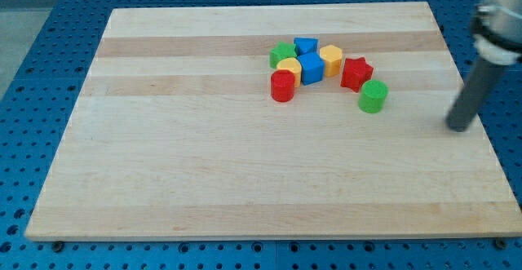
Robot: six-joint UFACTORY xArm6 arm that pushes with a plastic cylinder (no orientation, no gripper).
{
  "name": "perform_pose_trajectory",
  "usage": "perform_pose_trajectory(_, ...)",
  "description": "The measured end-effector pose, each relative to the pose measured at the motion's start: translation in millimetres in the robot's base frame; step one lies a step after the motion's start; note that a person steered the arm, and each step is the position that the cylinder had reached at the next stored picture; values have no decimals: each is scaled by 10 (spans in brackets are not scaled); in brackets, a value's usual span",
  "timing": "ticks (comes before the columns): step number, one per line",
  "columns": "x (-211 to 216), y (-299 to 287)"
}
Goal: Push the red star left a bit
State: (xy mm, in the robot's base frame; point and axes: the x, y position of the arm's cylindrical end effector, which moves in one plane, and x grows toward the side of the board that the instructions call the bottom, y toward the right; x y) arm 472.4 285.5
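Note:
The red star (356, 73) lies on the wooden board (245, 172), at the right end of a cluster of blocks in the view's upper middle. A green cylinder (373, 96) sits just below and right of it, close to touching. A yellow block (331, 59) sits just left of the star. My tip (459, 127) is on the board near its right edge, well to the right of and below the star, apart from all blocks.
Left of the star are a blue cube (311, 68), a blue block (306, 46), a green block (283, 55), a yellow block (289, 66) and a red cylinder (282, 86). The board lies on a blue perforated table (33, 74).

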Motion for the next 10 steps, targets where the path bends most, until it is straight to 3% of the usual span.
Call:
perform_pose_trajectory(1,-51,444)
perform_pose_trajectory(2,-424,347)
perform_pose_trajectory(3,-771,-51)
perform_pose_trajectory(5,-1060,-888)
perform_pose_trajectory(8,-1064,-1323)
perform_pose_trajectory(10,-1064,-1279)
